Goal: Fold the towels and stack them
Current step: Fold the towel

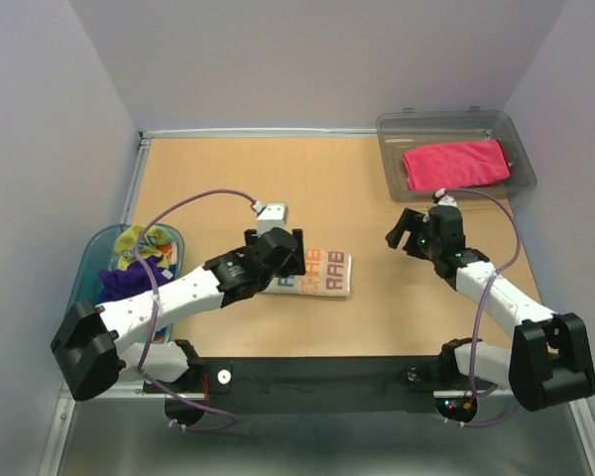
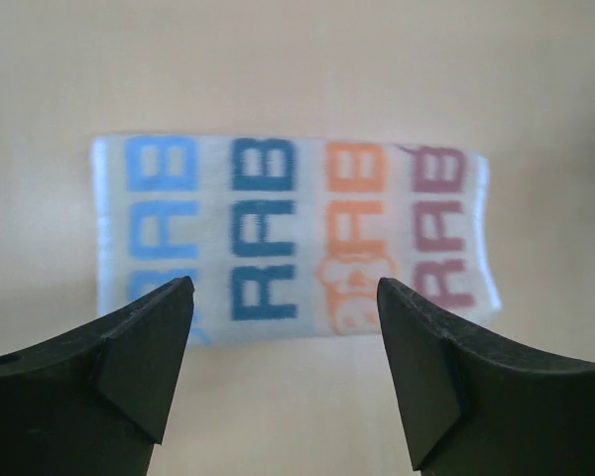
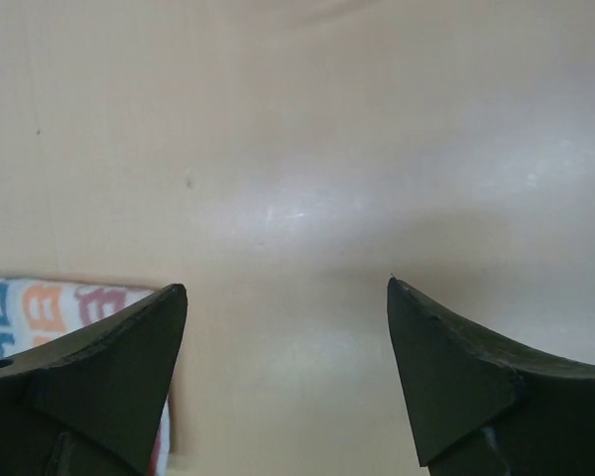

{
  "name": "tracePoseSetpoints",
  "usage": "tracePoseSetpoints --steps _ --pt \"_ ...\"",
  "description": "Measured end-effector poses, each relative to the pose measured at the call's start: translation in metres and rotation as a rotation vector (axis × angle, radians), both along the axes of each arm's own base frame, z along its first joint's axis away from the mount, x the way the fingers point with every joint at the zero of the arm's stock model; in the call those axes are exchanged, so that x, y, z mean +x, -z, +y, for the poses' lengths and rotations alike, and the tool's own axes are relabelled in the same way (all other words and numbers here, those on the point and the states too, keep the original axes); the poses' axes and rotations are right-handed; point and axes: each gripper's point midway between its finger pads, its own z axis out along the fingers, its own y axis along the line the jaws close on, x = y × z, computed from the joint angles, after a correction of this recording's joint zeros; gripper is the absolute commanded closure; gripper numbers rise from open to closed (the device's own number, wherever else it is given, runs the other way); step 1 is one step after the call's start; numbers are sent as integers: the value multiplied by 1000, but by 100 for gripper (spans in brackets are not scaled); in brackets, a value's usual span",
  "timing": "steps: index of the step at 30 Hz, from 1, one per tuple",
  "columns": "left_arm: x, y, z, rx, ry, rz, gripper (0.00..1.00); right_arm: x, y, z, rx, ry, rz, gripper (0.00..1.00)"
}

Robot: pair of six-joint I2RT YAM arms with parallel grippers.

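Observation:
A folded striped towel with big letters (image 1: 322,276) (image 2: 293,238) lies flat in the middle of the table. My left gripper (image 1: 278,248) (image 2: 283,297) hovers over its left part, jaws wide open and empty. Its corner shows at the lower left of the right wrist view as the striped towel (image 3: 50,307). To the towel's right my right gripper (image 1: 409,230) (image 3: 288,297) is open over bare table, holding nothing. A folded magenta pink towel (image 1: 456,165) lies in the clear grey bin. Yellow, purple and teal towels (image 1: 134,263) are heaped in the blue-rimmed tub.
The clear grey plastic bin (image 1: 521,149) stands at the back right corner. The blue-rimmed oval tub (image 1: 84,273) sits at the left edge. A small white block (image 1: 272,212) on the left arm's wrist is held above the table. Grey walls enclose the table.

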Motion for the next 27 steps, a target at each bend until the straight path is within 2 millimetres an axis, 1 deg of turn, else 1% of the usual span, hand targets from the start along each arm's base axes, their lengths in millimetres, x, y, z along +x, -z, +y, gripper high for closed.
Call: tracePoseSetpoints --steps 1,2,3,4,5,6,7,8,9,10,11,12,14,15,18,22,27 --pt "-5 -12 -19 3 67 -27 14 1 0 -15 -3 41 8 11" --pt "-10 -19 -34 8 116 -43 13 0 0 -22 -4 56 14 10" --pt "-15 -21 -46 24 165 -50 13 0 1 -36 -3 95 23 8" --pt "-22 -25 -64 41 221 -63 13 -1 2 -39 -2 99 28 8" --pt "-27 -24 -78 58 265 -68 13 -2 5 -53 4 136 42 8" --pt "-35 -22 -93 97 318 -70 14 -4 8 -58 14 148 56 7" --pt "-42 -17 -113 139 379 -79 15 -6 11 -61 20 155 69 7" --pt "-47 -12 -124 168 416 -82 16 -9 15 -64 25 164 83 7" --pt "-54 -3 -137 219 461 -78 18 -13 19 -66 31 166 98 7" --pt "-58 7 -151 272 509 -78 21 -16 22 -64 37 159 111 7" --pt "-61 11 -159 295 535 -81 22 -20 26 -61 47 145 128 7" --pt "-66 23 -168 344 571 -74 24 -22 27 -59 53 138 134 7" --pt "-71 36 -178 408 618 -71 26 -27 29 -55 67 120 143 7" --pt "-73 46 -183 457 643 -67 26 -27 28 -54 73 113 142 7" --pt "-73 64 -184 567 678 -57 27 -29 26 -50 87 95 138 7" --pt "-68 79 -179 676 684 -53 30 -31 25 -46 100 78 137 7" --pt "-62 87 -168 770 683 -48 34 -32 25 -45 104 65 139 7"
